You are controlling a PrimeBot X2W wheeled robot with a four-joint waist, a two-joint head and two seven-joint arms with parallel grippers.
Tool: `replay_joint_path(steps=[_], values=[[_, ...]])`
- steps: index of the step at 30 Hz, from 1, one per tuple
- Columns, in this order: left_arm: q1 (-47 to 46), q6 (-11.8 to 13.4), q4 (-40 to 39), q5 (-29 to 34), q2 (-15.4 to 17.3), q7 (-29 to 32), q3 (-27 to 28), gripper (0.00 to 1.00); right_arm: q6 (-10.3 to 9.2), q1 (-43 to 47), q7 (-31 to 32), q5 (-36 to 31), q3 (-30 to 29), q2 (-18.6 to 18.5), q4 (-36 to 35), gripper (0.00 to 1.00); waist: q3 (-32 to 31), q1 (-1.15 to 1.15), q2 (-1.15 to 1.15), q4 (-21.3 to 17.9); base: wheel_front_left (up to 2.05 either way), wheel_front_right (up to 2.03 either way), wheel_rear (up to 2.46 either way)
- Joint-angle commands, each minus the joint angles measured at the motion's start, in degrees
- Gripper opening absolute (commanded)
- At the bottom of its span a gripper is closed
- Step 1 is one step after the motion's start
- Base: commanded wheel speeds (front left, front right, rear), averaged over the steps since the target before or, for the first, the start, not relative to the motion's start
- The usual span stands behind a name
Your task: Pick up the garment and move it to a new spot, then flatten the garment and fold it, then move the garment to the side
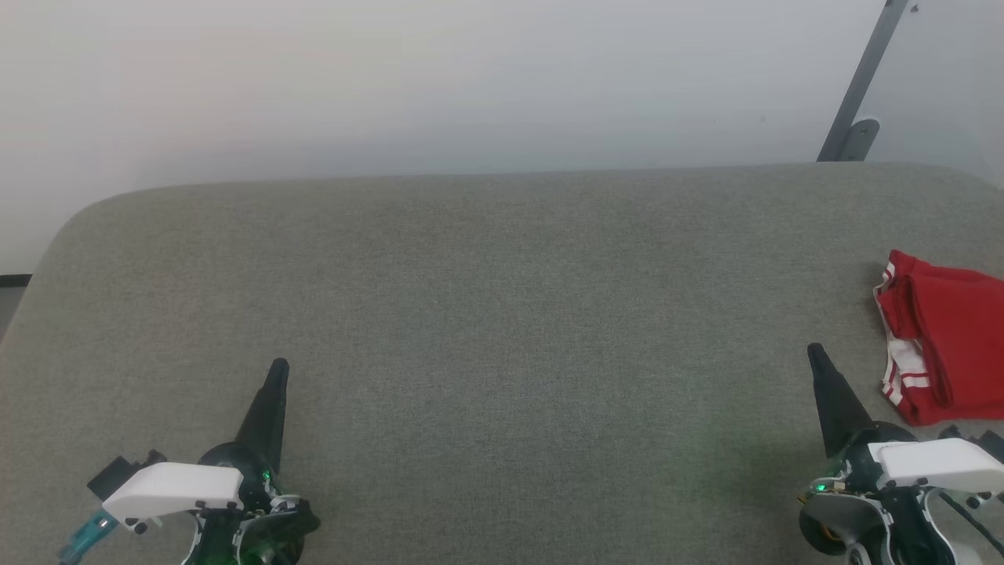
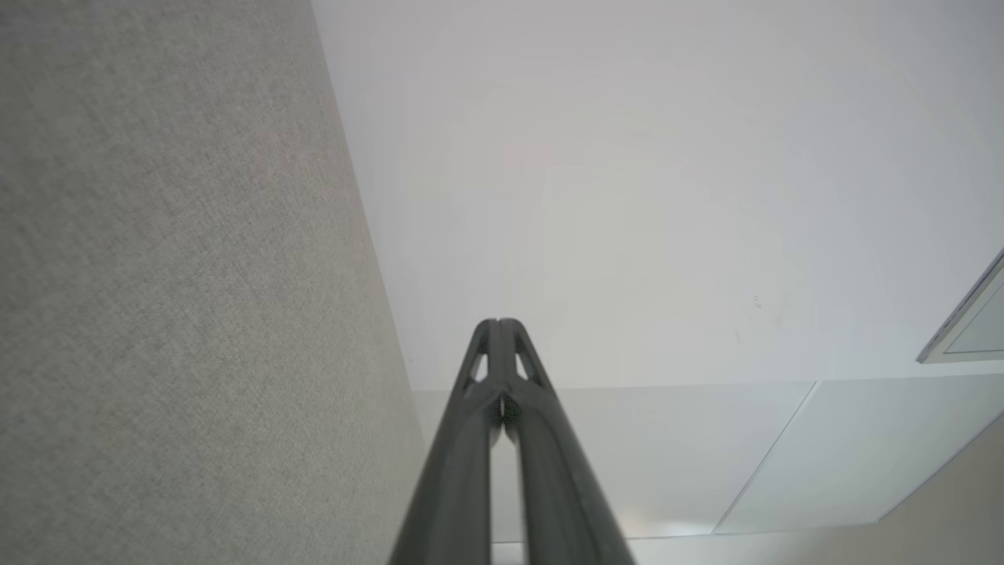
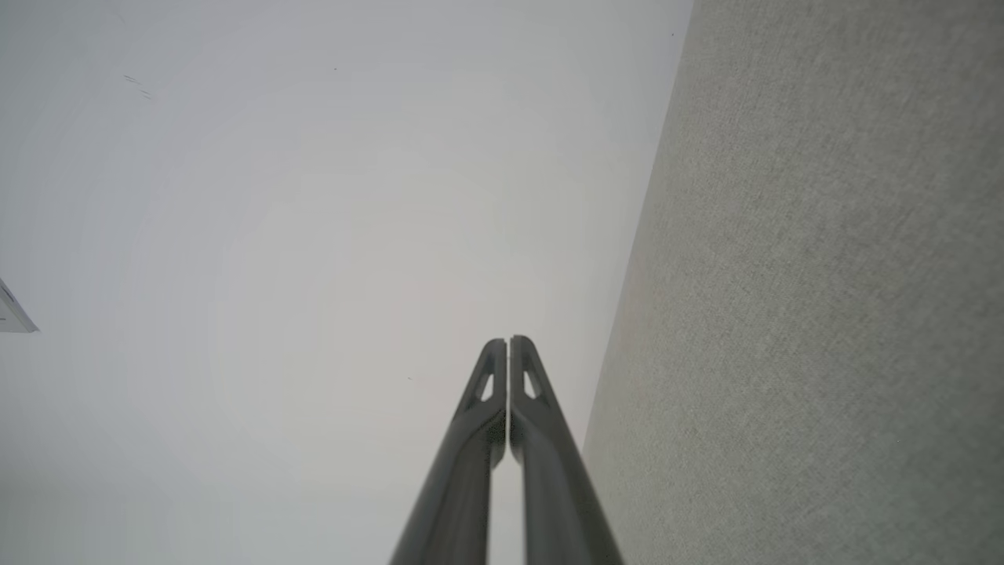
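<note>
Seemingly last step done: garment [image 1: 945, 337] lies folded at counter [image 1: 502, 314] right edge; left end effector [image 1: 278, 365] and right end effector [image 1: 814, 350] pressed together, empty, so next is just parking clear.

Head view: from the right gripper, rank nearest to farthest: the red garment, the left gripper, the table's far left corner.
1. Red garment, right beside the right gripper.
2. Left gripper, lower left.
3. Table's far left corner, upper left.

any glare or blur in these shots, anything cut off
head view: soft even light, no glare; the red jersey with white stripe trim is cropped by the right edge. left wrist view: the left end effector blurs toward the bottom edge. right wrist view: the right end effector likewise.
</note>
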Motion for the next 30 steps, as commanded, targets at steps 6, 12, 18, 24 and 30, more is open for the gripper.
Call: replay_joint_path(steps=[6,12,18,24,30], values=[[-0.61,-0.16,-0.03,-0.15,-0.19,0.21,0.21,0.00,0.00,-0.33,0.15,0.24,0.01,0.22,-0.23,0.00,0.00,0.00,0.00,0.00,0.00,0.00,0.00],[-0.61,-0.16,-0.03,-0.14,-0.19,0.22,0.22,0.00,0.00,-0.33,0.14,0.25,0.02,0.22,-0.23,0.00,0.00,0.00,0.00,0.00,0.00,0.00,0.00],[-0.61,-0.16,-0.03,-0.14,-0.19,0.22,0.21,0.00,0.00,-0.32,0.14,0.25,0.01,0.22,-0.23,0.00,0.00,0.00,0.00,0.00,0.00,0.00,0.00],[-0.61,-0.16,-0.03,-0.13,-0.19,0.22,0.22,0.00,0.00,-0.32,0.14,0.25,0.03,0.22,-0.23,0.00,0.00,0.00,0.00,0.00,0.00,0.00,0.00],[-0.61,-0.16,-0.03,-0.13,-0.19,0.23,0.22,0.00,0.00,-0.32,0.14,0.25,0.01,0.22,-0.23,0.00,0.00,0.00,0.00,0.00,0.00,0.00,0.00]])
